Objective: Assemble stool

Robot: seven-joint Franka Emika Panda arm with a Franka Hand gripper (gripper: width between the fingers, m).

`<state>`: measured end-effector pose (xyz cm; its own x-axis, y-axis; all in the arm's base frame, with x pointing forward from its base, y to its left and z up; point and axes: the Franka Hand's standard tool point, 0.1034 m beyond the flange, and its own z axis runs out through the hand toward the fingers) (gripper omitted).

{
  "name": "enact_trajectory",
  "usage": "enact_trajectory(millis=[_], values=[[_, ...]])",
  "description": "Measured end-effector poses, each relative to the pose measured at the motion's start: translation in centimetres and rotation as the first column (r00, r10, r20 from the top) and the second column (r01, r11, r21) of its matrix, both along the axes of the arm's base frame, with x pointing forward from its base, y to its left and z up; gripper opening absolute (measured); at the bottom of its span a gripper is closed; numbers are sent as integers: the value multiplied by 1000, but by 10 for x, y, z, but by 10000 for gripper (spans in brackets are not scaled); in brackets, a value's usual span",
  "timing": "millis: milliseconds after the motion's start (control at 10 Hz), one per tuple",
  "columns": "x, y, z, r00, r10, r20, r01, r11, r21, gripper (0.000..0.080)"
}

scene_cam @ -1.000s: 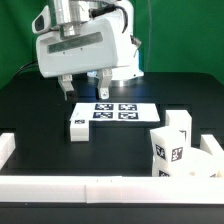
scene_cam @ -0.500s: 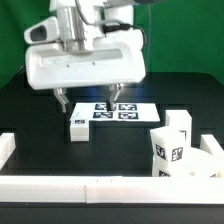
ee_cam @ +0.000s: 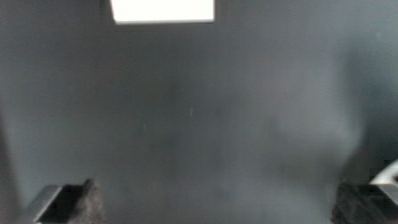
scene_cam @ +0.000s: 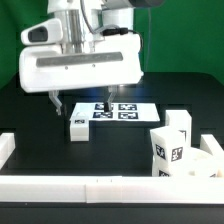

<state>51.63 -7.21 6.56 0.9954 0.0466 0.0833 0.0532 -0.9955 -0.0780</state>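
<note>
Leg [scene_cam: 78, 127]: laid loose on the counter [scene_cam: 30, 135], just beside the marker board [scene_cam: 118, 110].
Other stool parts [scene_cam: 172, 150]: clustered at the exterior view's right, near the rail [scene_cam: 100, 187].
End effector [scene_cam: 81, 102]: poised near the leg, spread wide, nothing gripped.
Risk: the leg could be knocked aside by an off-centre descent.

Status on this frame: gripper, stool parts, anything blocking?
Gripper open, empty, hovering. One leg lies loose near it, untouched; other stool parts stand at the exterior view's right. Nothing seen between gripper and leg.
</note>
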Motion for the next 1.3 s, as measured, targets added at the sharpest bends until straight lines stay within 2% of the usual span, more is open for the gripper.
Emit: enact_trajectory(millis=[100,200,500,600,700,800,900,1100,1300], values=[[-4,3,-9,996,18,-87,-18,1000,9,649],[-5,1,-15,995,54,-85,-55,999,0,649],[-8,4,-16,993,31,-116,-30,999,11,649],[-12,5,-17,986,11,-167,-8,1000,20,649],[-19,-4,-18,952,-33,-304,35,999,-1,649],[-11,-15,-13,918,-39,-395,18,998,-57,649],[-13,-14,-12,869,-71,-490,28,995,-95,649],[-10,-12,-15,799,-64,-598,11,996,-93,649],[-19,-11,-16,702,-47,-711,-3,998,-69,649]])
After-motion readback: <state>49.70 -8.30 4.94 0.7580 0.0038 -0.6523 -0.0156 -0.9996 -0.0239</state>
